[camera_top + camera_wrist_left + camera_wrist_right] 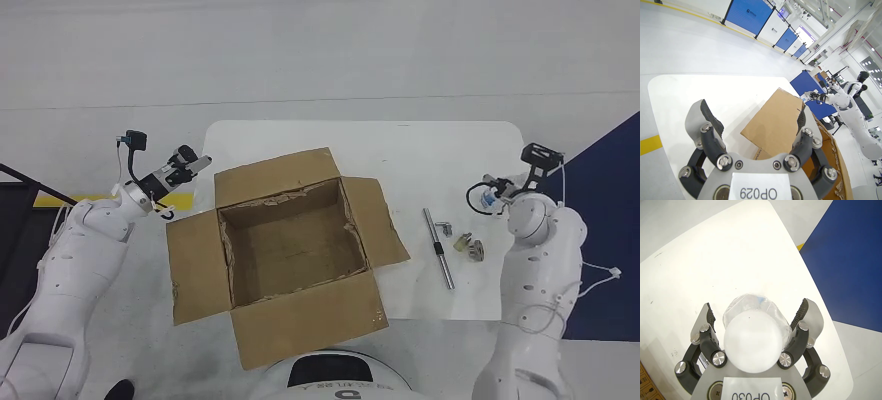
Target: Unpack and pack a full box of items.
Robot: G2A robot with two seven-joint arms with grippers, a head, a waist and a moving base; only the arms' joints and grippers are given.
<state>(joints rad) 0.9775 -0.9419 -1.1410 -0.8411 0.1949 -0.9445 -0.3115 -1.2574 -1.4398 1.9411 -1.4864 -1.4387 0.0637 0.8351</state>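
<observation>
The work surface is a white table (440, 150) with rounded corners, standing on a pale grey floor. The cardboard box (300, 322) sits on the table's near left part, directly in front of me, with all four flaps folded outward. My left gripper (753, 107) hangs at the box's far-left corner, above the table edge, its pads set wide apart with nothing between them; one box flap lies just past its fingertips. My right gripper (756, 303) hangs over the right part of the table, well apart from the box. Its pads are spread on either side of a plastic-wrapped white item (753, 344), with a gap showing on each side (no pad contact is visible). Between this gripper and the box, a metal rod (437, 250) lies on the table with a small part (468, 246) just beside it. A dark blue floor area (848, 266) borders the table's right side. Blue partition panels (749, 15) line the room's far side, and a yellow floor marking (650, 144) runs to my left.
</observation>
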